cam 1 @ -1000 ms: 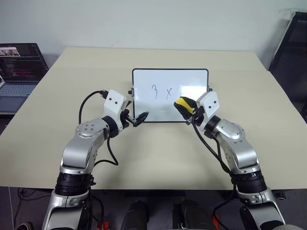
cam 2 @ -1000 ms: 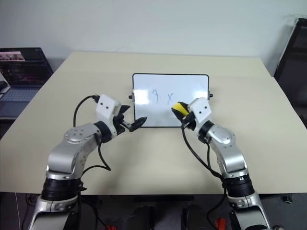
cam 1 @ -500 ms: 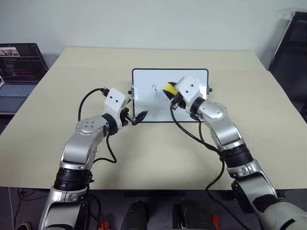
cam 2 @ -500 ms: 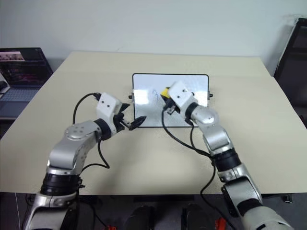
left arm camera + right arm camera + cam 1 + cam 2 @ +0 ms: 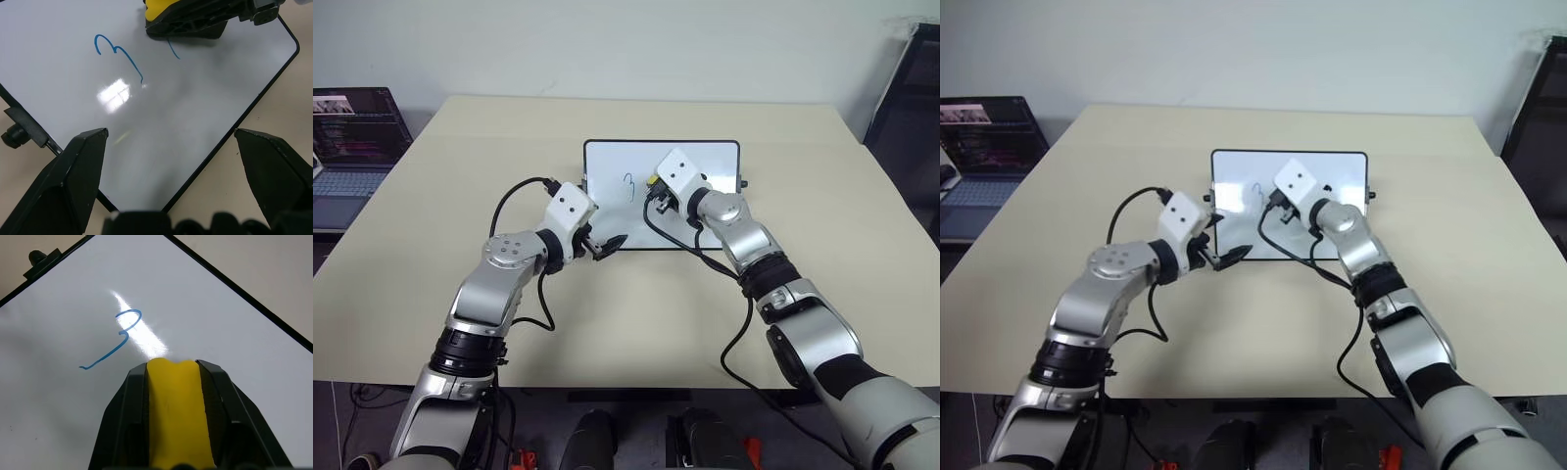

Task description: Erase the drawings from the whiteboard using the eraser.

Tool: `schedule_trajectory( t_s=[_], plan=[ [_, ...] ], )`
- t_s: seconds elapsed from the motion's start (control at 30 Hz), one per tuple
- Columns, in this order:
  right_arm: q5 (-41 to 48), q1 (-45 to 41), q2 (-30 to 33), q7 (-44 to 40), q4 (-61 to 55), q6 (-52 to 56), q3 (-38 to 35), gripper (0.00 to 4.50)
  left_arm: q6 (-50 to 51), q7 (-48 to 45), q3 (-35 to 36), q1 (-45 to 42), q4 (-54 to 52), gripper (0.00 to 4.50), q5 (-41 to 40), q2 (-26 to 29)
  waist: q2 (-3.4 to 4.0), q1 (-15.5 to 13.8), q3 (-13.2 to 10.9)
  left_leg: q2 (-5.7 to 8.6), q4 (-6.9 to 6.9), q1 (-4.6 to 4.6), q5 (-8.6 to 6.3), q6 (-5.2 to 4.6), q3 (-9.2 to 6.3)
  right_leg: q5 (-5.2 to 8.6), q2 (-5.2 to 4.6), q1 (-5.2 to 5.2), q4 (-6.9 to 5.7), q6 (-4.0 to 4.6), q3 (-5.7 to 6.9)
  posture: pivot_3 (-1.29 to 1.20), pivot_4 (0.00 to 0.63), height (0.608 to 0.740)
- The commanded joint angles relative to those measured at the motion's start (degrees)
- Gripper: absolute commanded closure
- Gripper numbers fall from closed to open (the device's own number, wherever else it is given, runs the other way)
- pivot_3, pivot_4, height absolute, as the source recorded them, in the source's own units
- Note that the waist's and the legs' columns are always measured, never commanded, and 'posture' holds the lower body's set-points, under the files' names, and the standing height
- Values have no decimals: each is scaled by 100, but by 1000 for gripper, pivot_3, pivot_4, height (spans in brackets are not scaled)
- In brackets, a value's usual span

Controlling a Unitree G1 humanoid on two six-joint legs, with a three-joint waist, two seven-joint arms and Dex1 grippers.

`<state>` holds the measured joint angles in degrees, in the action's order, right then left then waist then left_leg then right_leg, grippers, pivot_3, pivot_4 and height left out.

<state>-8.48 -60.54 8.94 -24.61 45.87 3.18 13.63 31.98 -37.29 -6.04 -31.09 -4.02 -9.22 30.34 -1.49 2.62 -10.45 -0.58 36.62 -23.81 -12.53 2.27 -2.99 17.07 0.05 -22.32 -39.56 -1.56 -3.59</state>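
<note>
The whiteboard (image 5: 607, 164) stands tilted in the middle of the tan table. One of the drawings, a blue "3" (image 5: 628, 186), shows on its left half, also seen as the "3" (image 5: 120, 335). A short blue stroke (image 5: 173, 50) remains beside the eraser. My right gripper (image 5: 172, 364) is shut on the yellow eraser (image 5: 176, 406), which rests on the board just right of the "3". The eraser (image 5: 652, 181) peeks out yellow under the white wrist. My left gripper (image 5: 170, 132) is open and holds nothing, over the board's near left corner.
An open laptop (image 5: 347, 137) stands on a side desk at far left. A black chair (image 5: 911, 108) stands at far right. A small black knob (image 5: 745, 183) sticks out from the board's right side. Bare table (image 5: 460, 157) surrounds the board.
My right gripper carried the eraser left and away from me across the board, over the "x", which no longer shows whole. The left gripper stays by the board's near edge.
</note>
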Motion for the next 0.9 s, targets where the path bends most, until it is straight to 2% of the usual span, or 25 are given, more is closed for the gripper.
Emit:
schedule_trajectory(
  t_s=[0.03,0.2,0.47,0.63,0.73,0.9],
  plan=[
    [-54,129,88,-540,-177,249,147,3399,9,-21,27,-140,-317,0,11,31,0,4,0,0,1,1,0,0,0,0,0,0,-1,0,0,0,150,740],
    [-234,378,215,-817,-498,395,364,3399,286,44,4,-165,-629,0,-68,-67,0,24,0,0,9,3,0,0,-2,0,0,3,-14,0,0,0,150,740],
    [-326,-246,82,166,152,-3,60,3409,472,-6,-41,-130,-795,0,-110,-54,1,40,0,1,26,17,3,-1,0,0,3,7,-42,0,-2,0,150,740],
    [-315,-598,21,324,681,-119,-37,3410,532,-8,-93,-82,-884,0,-135,-77,0,53,0,2,21,16,3,-1,2,-1,3,5,-40,0,-4,0,150,740],
    [-308,-620,-4,236,767,-125,-34,3410,552,-10,-106,-62,-919,0,-143,-86,0,63,0,1,15,16,2,-1,2,0,2,4,-37,0,-7,0,150,740],
    [-298,-283,4,-470,448,291,143,3410,532,-17,-120,-62,-894,0,-142,-94,0,64,0,1,17,17,2,-1,2,-1,3,6,-39,0,-6,0,150,740]
  ],
)
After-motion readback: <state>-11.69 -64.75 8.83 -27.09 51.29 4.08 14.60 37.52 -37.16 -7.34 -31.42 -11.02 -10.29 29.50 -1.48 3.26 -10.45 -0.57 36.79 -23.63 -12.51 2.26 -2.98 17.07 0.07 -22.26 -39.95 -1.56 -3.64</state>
